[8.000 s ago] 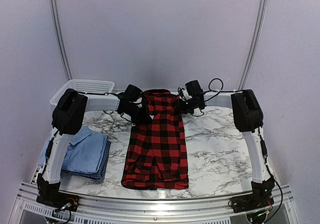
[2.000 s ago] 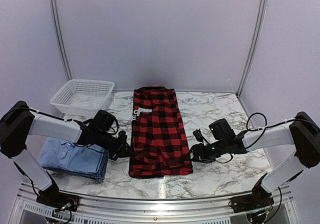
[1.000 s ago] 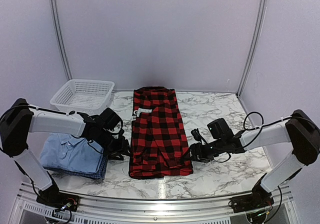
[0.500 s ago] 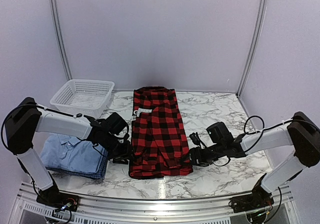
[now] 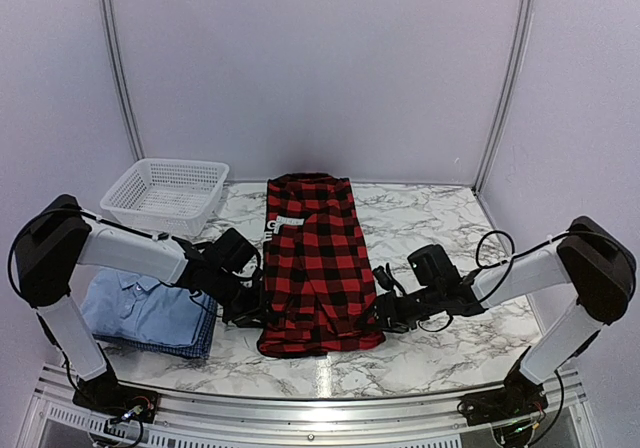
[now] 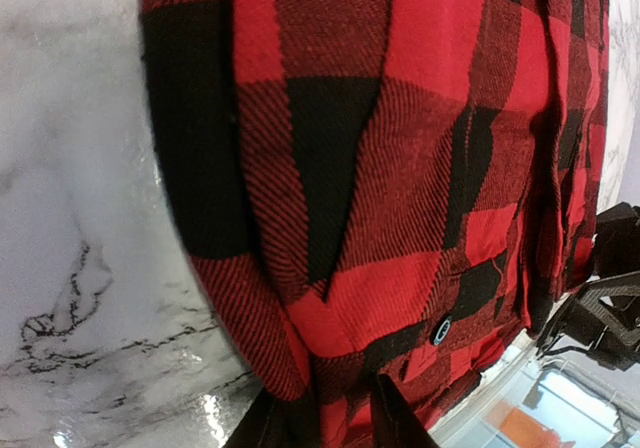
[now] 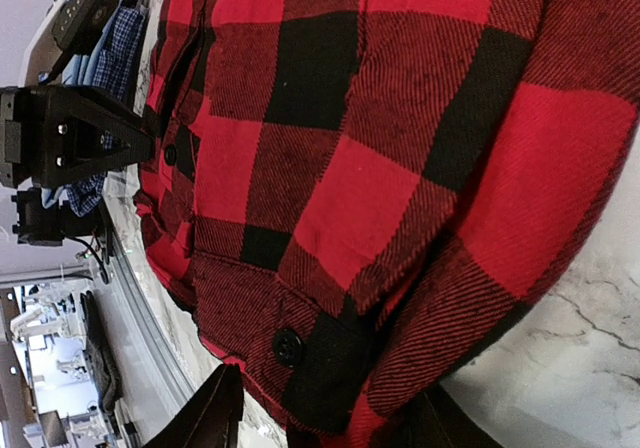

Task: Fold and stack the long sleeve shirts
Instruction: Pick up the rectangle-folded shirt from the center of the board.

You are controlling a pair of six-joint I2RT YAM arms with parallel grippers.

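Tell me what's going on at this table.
A red-and-black plaid flannel shirt lies folded into a long strip on the marble table. The left gripper and right gripper each straddle a side of its near end, cloth between their jaws; a firm grip isn't clear. A folded light blue shirt sits on a blue checked one at left.

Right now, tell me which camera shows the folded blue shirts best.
Top external: the light blue shirt sits folded on the blue checked shirt, left of the plaid shirt. The right wrist catches only a sliver of blue beyond the plaid; the left wrist shows none.
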